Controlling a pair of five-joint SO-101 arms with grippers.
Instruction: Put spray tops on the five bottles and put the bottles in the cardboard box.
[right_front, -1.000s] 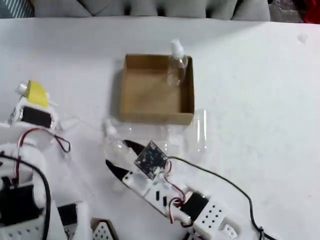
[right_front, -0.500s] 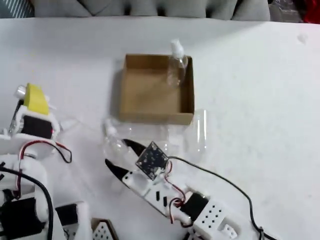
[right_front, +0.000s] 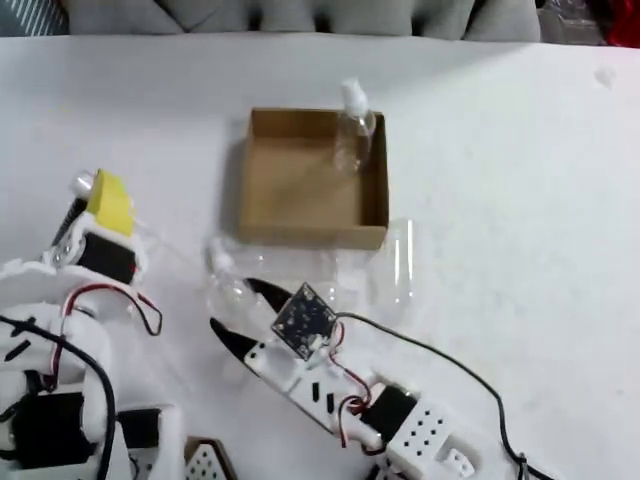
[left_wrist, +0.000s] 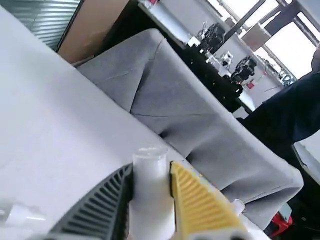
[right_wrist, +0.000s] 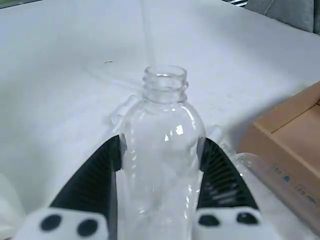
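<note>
The left gripper has swung nearer the cardboard box, its fingers pinching a white spray top. The right gripper clasps an uncapped bottle on the table just beside the box, in whose far corner a capped bottle stands.

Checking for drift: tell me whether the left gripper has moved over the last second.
Yes. In the high view the left gripper has shifted right and slightly nearer, closing on the cardboard box.

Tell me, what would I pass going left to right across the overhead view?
Left gripper holding a spray top → right gripper gripping an open bottle → capped bottle standing in the cardboard box → clear bottle lying flat.
</note>
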